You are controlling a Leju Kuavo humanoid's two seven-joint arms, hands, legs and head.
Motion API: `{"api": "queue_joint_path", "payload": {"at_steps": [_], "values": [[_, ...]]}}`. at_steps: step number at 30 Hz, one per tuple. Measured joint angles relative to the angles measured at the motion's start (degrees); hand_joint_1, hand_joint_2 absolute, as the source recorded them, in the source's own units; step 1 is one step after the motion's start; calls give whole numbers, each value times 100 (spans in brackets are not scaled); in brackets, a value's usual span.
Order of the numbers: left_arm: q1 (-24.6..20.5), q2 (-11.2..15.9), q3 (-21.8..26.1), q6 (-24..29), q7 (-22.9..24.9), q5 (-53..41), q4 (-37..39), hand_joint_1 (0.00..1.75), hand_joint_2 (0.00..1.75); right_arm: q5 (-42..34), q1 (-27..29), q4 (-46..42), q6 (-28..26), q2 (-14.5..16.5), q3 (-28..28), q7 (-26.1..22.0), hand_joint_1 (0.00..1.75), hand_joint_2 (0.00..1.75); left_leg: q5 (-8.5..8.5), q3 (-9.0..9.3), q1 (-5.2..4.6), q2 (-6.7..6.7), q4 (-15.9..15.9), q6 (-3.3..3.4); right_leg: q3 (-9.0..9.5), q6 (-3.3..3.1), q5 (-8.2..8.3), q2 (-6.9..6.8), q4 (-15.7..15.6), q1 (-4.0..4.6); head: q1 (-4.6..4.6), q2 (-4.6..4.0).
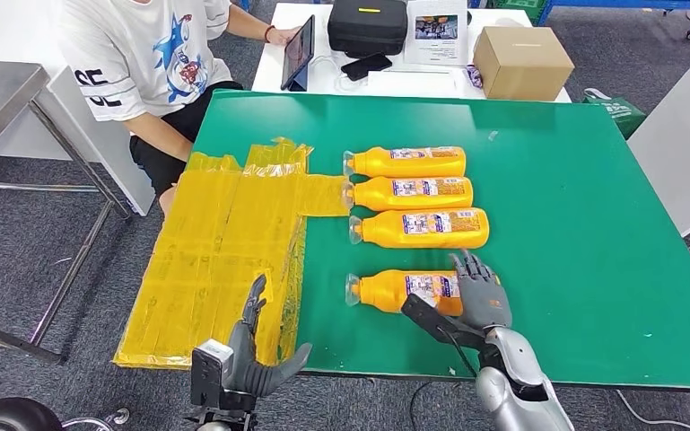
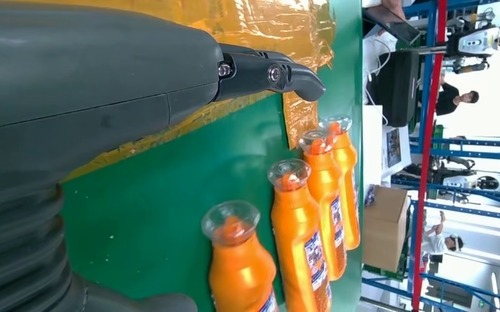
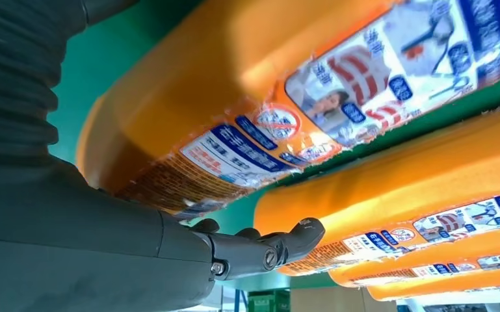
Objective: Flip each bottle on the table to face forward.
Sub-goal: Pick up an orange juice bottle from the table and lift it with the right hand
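Note:
Four orange bottles lie on their sides in a column on the green table (image 1: 583, 224), clear caps pointing left. The nearest bottle (image 1: 386, 290) (image 2: 240, 273) (image 3: 234, 84) lies apart from the other three (image 1: 422, 228) (image 1: 413, 191) (image 1: 408, 162), whose labels face up. My right hand (image 1: 480, 301) lies over the nearest bottle's base end, fingers (image 3: 266, 247) spread across it and thumb stretched along its near side, not closed around it. My left hand (image 1: 251, 355) hovers open by the table's front left edge, its fingers (image 2: 266, 71) extended, holding nothing.
A wrinkled patch of yellow tape (image 1: 224, 242) covers the table's left part. A person (image 1: 144, 63) sits at the back left. Behind stands a white table with a tablet (image 1: 298, 54), black case (image 1: 368, 25) and cardboard box (image 1: 522, 61). A grey metal table (image 1: 0, 90) stands far left.

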Motion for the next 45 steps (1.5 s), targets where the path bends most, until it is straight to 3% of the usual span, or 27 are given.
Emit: {"api": "queue_joint_path", "payload": {"at_steps": [21,26,34,35,38,39,40,45], "values": [[-115,-2,-5,-50,2,9,238,0,175,-469,-580,533,660,-159,163,32,0,175,-1,54,0,9,0,0,44,-3,2,4,-2,1,0,0],[-202,-24,0,-114,-29,43,353,0,175,-776,-848,763,1068,-308,306,125,14,175,-17,94,0,14,-1,2,36,-6,-8,11,-11,1,1,0],[-269,-35,7,-146,-73,79,514,0,175,-919,-1031,980,1204,-475,436,133,14,175,-17,112,-1,17,-1,7,87,-4,-1,12,-12,1,1,0],[-274,-35,7,-146,-73,79,528,0,175,-920,-1039,994,1204,-486,443,136,25,175,-16,113,-1,19,0,6,101,-4,0,13,-12,1,1,0],[-291,-37,7,-146,-73,79,561,0,175,-923,-1050,1022,1204,-516,462,140,138,175,-15,116,-1,24,0,5,102,-3,1,15,-12,2,1,0],[-297,-37,7,-146,-74,79,571,0,175,-928,-1055,1027,1215,-526,468,146,168,175,-16,116,-1,24,0,5,102,-4,1,15,-12,3,1,0],[-302,-38,8,-147,-78,82,580,0,175,-942,-1065,1031,1239,-539,476,152,175,175,-16,116,0,25,0,5,101,-4,1,16,-12,3,1,0],[-328,-55,17,-179,-139,129,645,0,175,-1210,-1178,1033,1555,-716,622,167,175,175,-16,124,0,25,0,5,90,-5,-1,20,-13,5,1,0]]}}
